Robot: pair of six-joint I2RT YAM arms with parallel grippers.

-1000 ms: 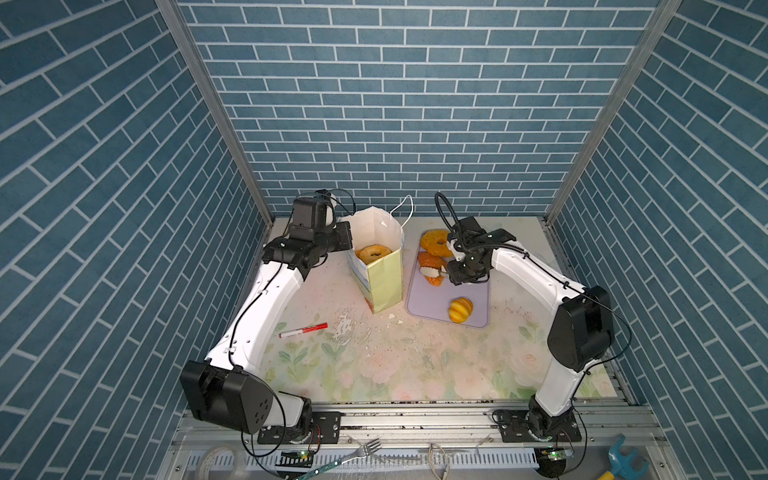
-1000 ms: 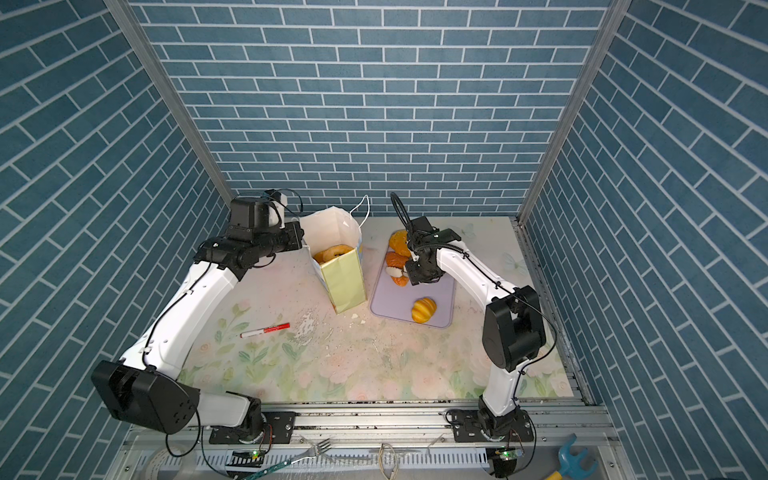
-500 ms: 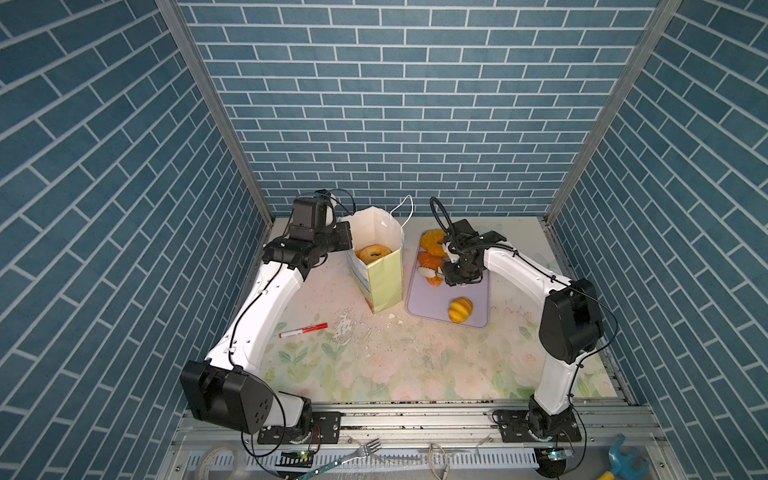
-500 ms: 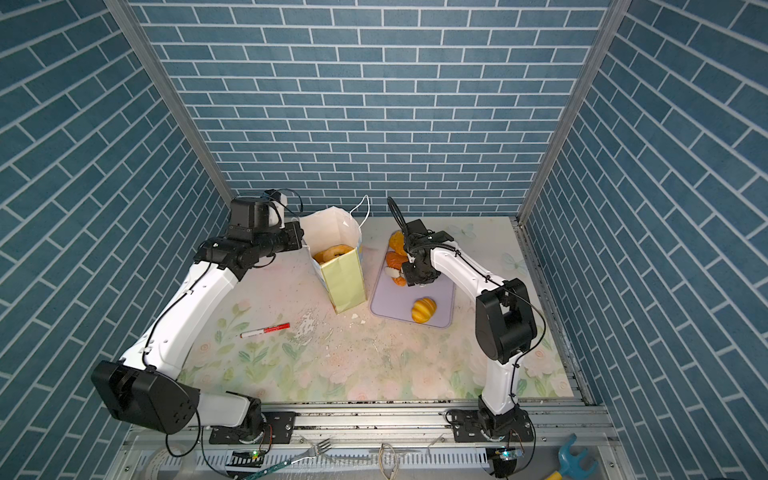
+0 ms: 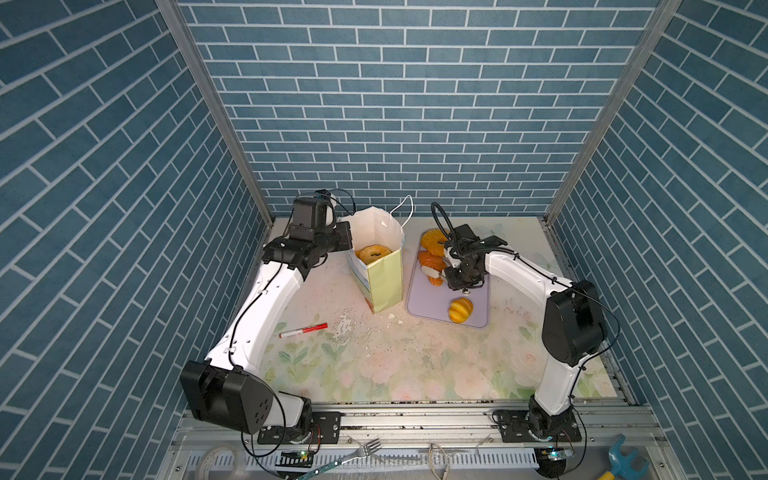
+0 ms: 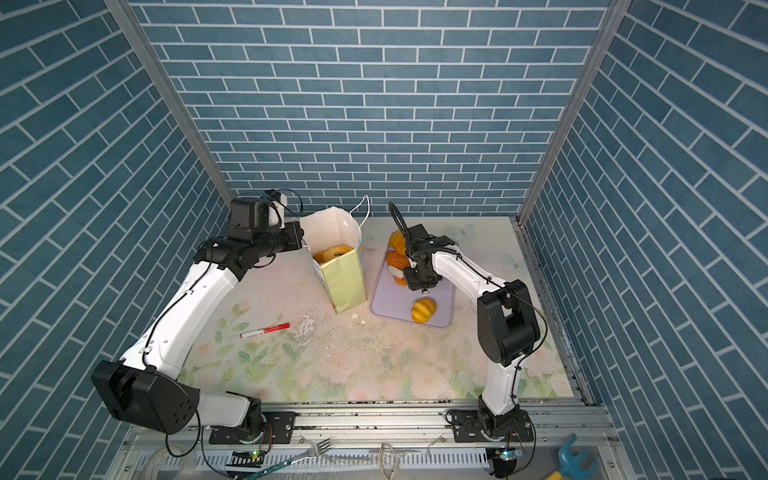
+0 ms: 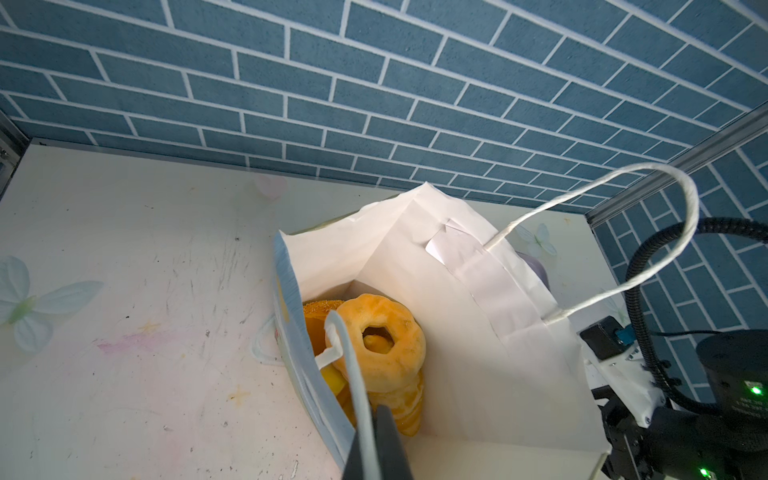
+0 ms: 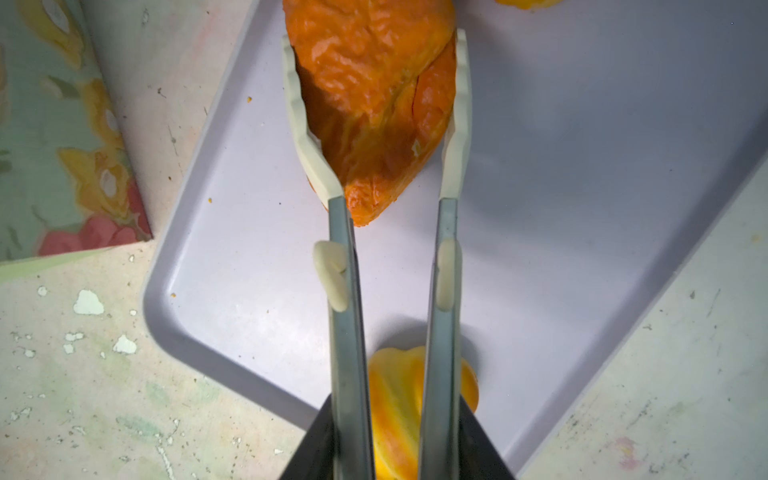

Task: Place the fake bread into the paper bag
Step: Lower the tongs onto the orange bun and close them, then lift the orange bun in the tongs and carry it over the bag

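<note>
Fake bread [image 5: 428,258] in hand is the glossy brownish-orange toy croissant [image 8: 365,124] on the flat lilac plastic tray [image 8: 582,208], my right tool [image 8: 376,62] clenched on its flanks. My left tool [image 7: 374,419] is clamped on the white cord handle [image 7: 353,365] of the tall white-lined paper bag [image 7: 415,257], where a glossy ring doughnut [image 7: 378,345] already lies just beyond its tips. I judge this the grasp step; next calls for a straight lift off the tray, then a carry over the bag's open mouth.
</note>
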